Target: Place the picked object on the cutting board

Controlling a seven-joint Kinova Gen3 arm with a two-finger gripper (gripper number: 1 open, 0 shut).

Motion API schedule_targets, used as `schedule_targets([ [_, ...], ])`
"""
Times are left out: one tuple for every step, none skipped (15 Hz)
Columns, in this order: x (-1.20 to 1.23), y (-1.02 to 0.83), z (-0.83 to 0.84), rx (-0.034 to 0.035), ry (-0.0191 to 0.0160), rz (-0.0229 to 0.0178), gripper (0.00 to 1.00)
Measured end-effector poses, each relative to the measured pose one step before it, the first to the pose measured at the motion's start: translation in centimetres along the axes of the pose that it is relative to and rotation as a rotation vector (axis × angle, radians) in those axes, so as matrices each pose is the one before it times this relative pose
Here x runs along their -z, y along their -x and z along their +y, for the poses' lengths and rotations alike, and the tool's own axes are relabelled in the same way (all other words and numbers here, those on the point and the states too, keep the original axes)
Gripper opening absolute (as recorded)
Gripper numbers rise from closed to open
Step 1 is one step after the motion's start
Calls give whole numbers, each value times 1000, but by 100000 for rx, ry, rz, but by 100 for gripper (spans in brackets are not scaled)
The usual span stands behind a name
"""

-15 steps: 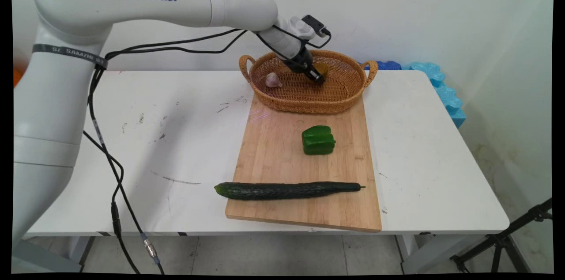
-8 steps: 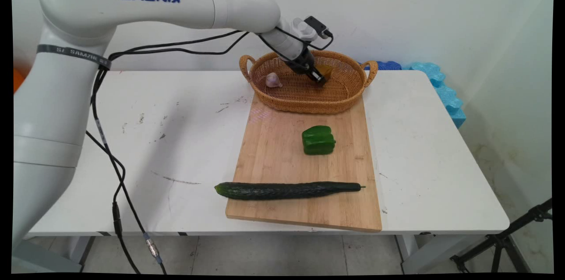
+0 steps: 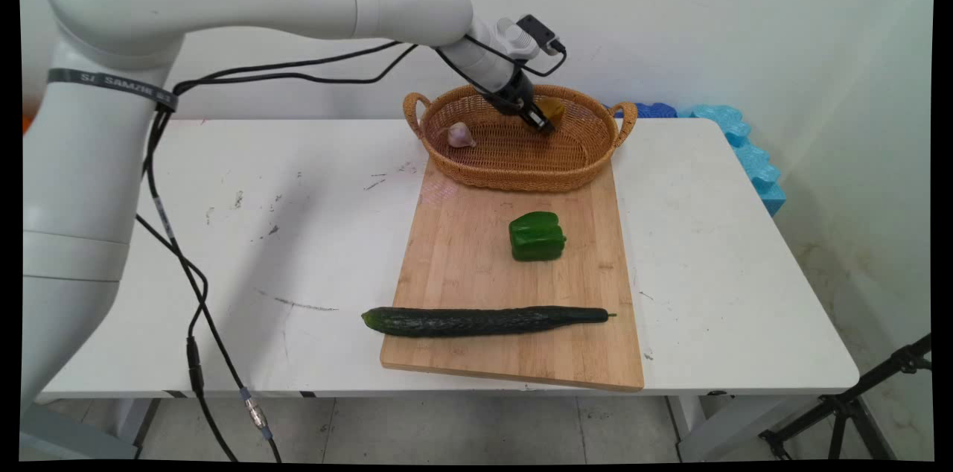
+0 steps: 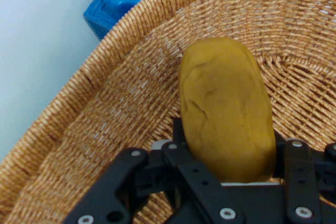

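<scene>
- White table [image 3: 744, 293] against a pale wall; cutting board [image 3: 469, 263] carries a green pepper [image 3: 537, 236] and cucumber [image 3: 484, 321].
- Gripper [image 3: 541, 122] clamps a potato [image 4: 227, 108] above the basket [image 3: 588, 159].
- Garlic [image 3: 460, 135] lies in the basket's left end.

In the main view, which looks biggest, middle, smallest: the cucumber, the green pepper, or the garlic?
1. cucumber, longest by far
2. green pepper
3. garlic, smallest, though it lies farther from the camera, in the basket
</scene>
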State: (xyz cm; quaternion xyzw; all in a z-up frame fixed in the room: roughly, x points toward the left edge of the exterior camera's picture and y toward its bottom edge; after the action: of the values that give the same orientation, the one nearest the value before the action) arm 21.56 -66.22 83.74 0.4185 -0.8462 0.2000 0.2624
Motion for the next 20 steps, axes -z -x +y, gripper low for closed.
schedule_targets([
  [387,-11,4,-465,-58,301,0],
  [663,-30,33,-952,-22,482,0],
  [855,-49,96,-1307,63,618,0],
  [786,-44,112,-1246,102,542,0],
  [553,-30,78,-841,81,386,0],
  [874,-53,138,-1321,139,597,0],
  [1095,-60,173,-1563,192,697,0],
  [944,-38,156,-1348,187,558,0],
  [1092,1,203,-1575,308,516,0],
  [1160,-24,230,-1675,385,573,0],
  [689,11,142,-1016,276,261,0],
  [962,62,210,-1470,442,256,0],
  [953,75,195,-1395,416,213,0],
  [1247,125,293,-1960,709,91,0],
  [952,201,221,-1483,601,-121,0],
  [970,286,229,-1557,620,-269,0],
  [1036,391,314,-1870,871,-486,0],
  [1009,480,329,-1633,913,-614,0],
  [791,487,317,-1280,886,-695,0],
  [972,789,500,-1661,1395,-1153,0],
])
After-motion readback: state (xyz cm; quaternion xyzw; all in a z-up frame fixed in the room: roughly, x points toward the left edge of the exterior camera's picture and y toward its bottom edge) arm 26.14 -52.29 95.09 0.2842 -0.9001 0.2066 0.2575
